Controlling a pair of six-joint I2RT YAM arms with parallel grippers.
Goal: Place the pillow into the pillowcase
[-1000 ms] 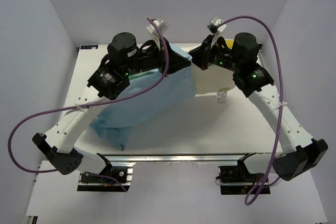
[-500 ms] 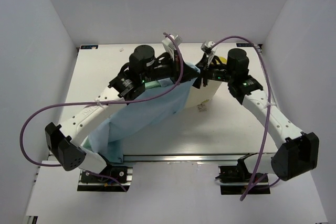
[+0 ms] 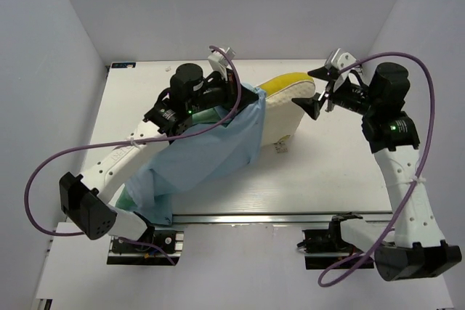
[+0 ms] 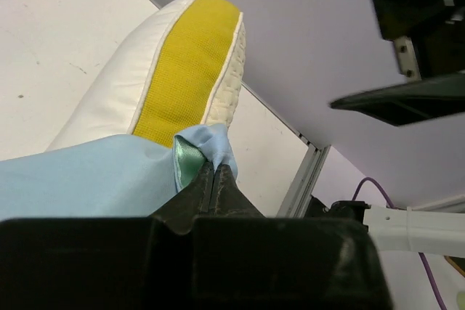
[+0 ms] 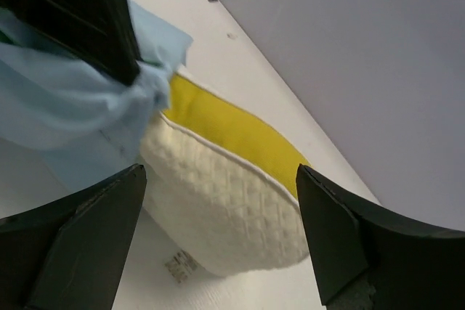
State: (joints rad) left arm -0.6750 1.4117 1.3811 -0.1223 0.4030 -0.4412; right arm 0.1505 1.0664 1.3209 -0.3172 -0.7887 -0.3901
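Foam pillow [image 3: 285, 114], cream with a bright yellow rim: is up on edge over the white tabletop [image 3: 327, 172] toward 12 o'clock of its centre. Its 9 o'clock end is tucked inside the mouth of the pillowcase; its 3 o'clock end is bare. Small white label [image 3: 282, 148] at its 6 o'clock edge.

Pillowcase [image 3: 203, 154], light blue cloth, sea-green lining showing at the hem: drapes from the pillow toward 7 o'clock as far as the tabletop's near edge, partly under the left arm [image 3: 120, 157].

Left claw [image 4: 215, 179]: fingers together, pinching a fold of the pillowcase hem right against the pillow's yellow rim.

Right claw [image 3: 316, 89]: fingers spread wide apart, holding nothing, poised at the pillow's bare 3 o'clock end. Whether either finger touches the foam cannot be told.
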